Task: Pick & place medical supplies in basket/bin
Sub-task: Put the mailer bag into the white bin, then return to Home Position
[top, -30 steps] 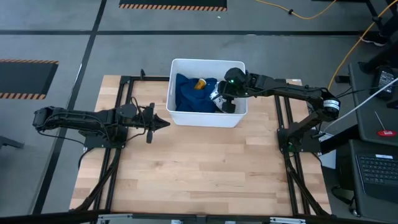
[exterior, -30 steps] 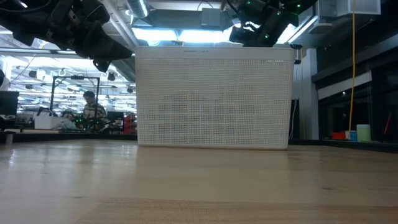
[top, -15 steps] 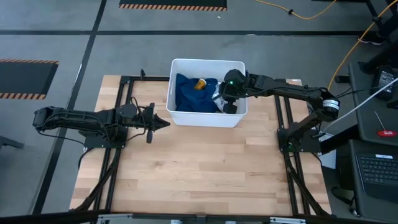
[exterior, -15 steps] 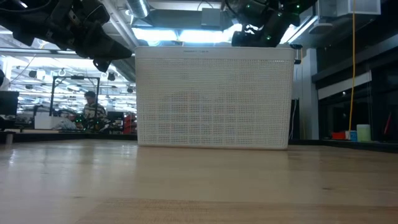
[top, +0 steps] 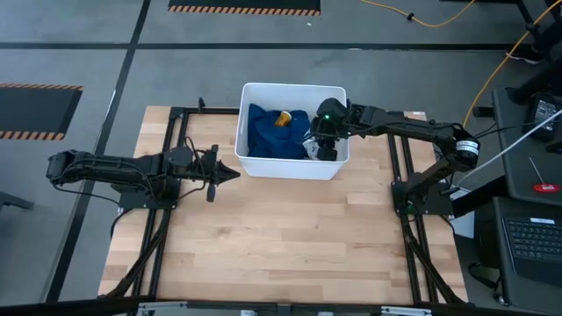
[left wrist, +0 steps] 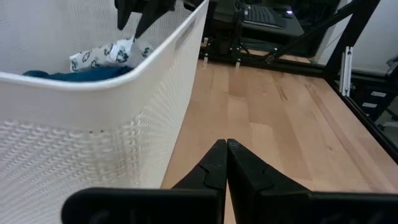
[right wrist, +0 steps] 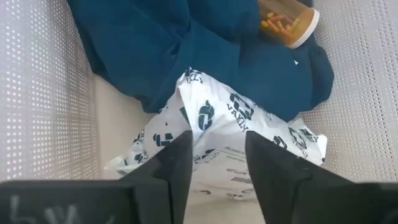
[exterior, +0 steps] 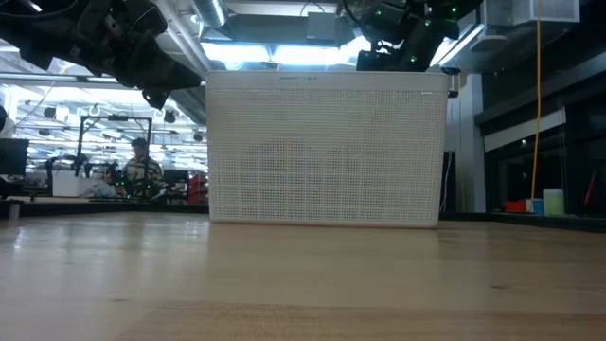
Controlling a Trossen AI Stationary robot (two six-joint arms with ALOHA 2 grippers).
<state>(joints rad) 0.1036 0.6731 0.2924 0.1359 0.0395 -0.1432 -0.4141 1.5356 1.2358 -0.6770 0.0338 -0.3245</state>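
The white basket (top: 248, 88) stands at the table's far middle. Inside it lies a dark blue cloth (right wrist: 161, 43) with a white-orange bottle (right wrist: 289, 22) on its side at the cloth's far part. A white-grey printed packet (right wrist: 214, 130) leans on the cloth at the basket's right end. My right gripper (right wrist: 217, 140) hangs open above that end, pointing steeply down, with the packet below and between its fingers. I cannot tell whether the fingers touch it. My left gripper (top: 235, 175) is shut, clear of the table, just left of the basket's near left corner.
Black frame rails (top: 176, 123) run along the table's left and right sides. Bare wood (top: 281, 237) stretches from the basket to the near edge. A laptop (top: 531, 237) sits beyond the right edge. A person (exterior: 142, 166) shows far off in the room behind.
My right gripper has tipped a little further downward over the basket's right end without leaving its place. The left arm has kept still.
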